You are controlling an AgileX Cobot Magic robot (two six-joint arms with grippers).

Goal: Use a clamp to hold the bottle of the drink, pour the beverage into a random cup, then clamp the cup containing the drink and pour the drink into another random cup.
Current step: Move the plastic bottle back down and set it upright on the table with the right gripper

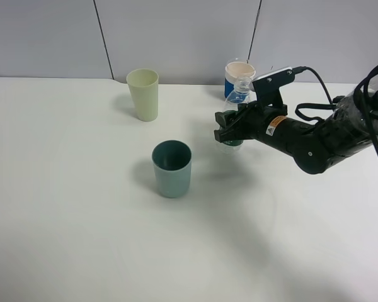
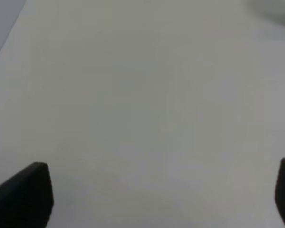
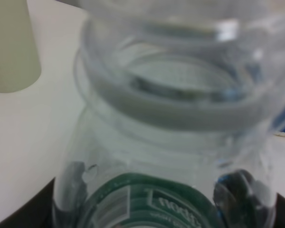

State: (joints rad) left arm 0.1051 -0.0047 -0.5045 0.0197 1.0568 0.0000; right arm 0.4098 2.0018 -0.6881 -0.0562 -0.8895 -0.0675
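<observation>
Within the right tool (image 1: 225, 133) sits a green-labelled bottle (image 3: 171, 142) (lettering unreadable).

Right gripper (image 1: 225, 133) clamped, arm outstretched — left gripper (image 2: 162, 192) spread wide

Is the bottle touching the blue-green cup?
Apart. The exterior high view shows bare white table between the bottle and the blue-green cup.

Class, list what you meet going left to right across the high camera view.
pale yellow-green cup → teal cup → right gripper clamped on the bottle
</observation>
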